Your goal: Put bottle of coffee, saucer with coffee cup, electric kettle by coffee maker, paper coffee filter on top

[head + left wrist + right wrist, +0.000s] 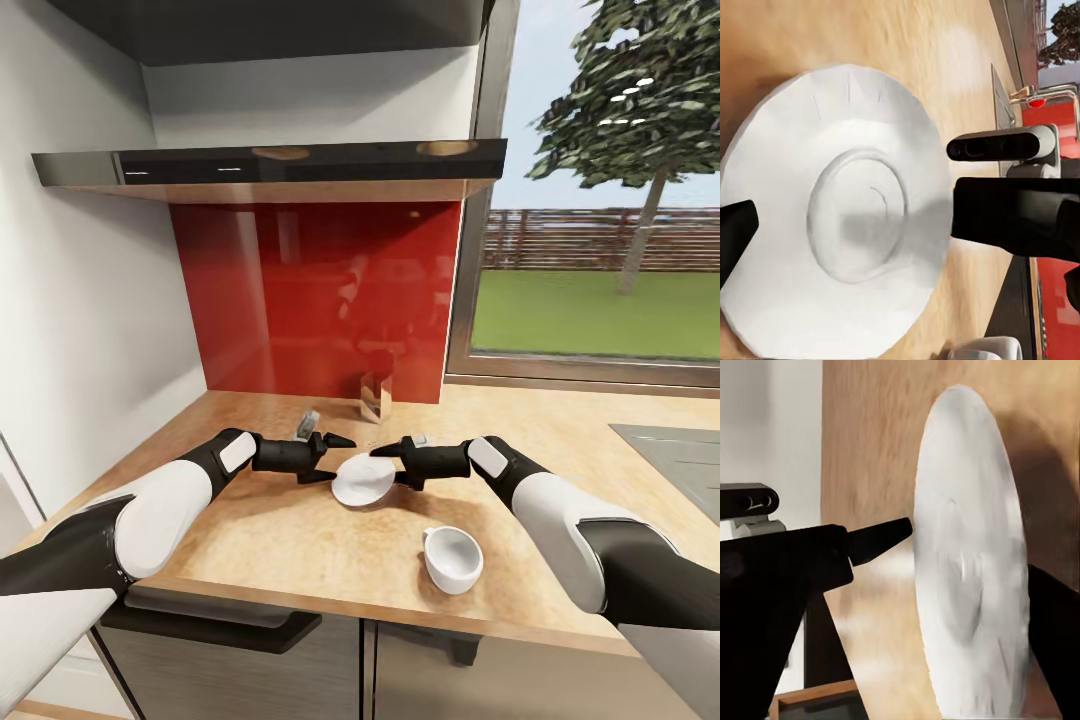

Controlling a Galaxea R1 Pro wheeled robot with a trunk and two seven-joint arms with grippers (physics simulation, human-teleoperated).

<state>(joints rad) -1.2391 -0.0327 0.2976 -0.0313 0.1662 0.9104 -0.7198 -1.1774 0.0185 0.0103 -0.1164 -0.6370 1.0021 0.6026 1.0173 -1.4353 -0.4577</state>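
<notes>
The light-wood kitchen countertop (300, 550) runs across the scene above dark grey cabinet fronts (250, 660), backed by a glossy red splashback (310, 300) under a dark range hood (270, 165). A window (600, 200) at the right looks onto lawn, a fence and a tree, and the corner of a grey inset sink (680, 460) shows at the far right edge.

Both white-and-black arms reach in over the counter and meet at its middle. The right gripper (385, 468) is clamped on the saucer (363, 480), one finger above the tilted white plate and one below, holding it lifted off the wood with its shadow beneath. In the right wrist view the saucer (971, 607) stands edge-on just beside a dark fingertip. The left gripper (335, 458) points at the saucer's left rim, fingers spread apart, one above the rim and one lower; whether they touch the plate cannot be told. In the left wrist view the saucer (840, 217) faces the camera.

The coffee cup (452, 558) sits upright on the counter nearer the front edge, to the right of the saucer and apart from it. A small shiny metal holder (376, 396) stands at the foot of the splashback.
</notes>
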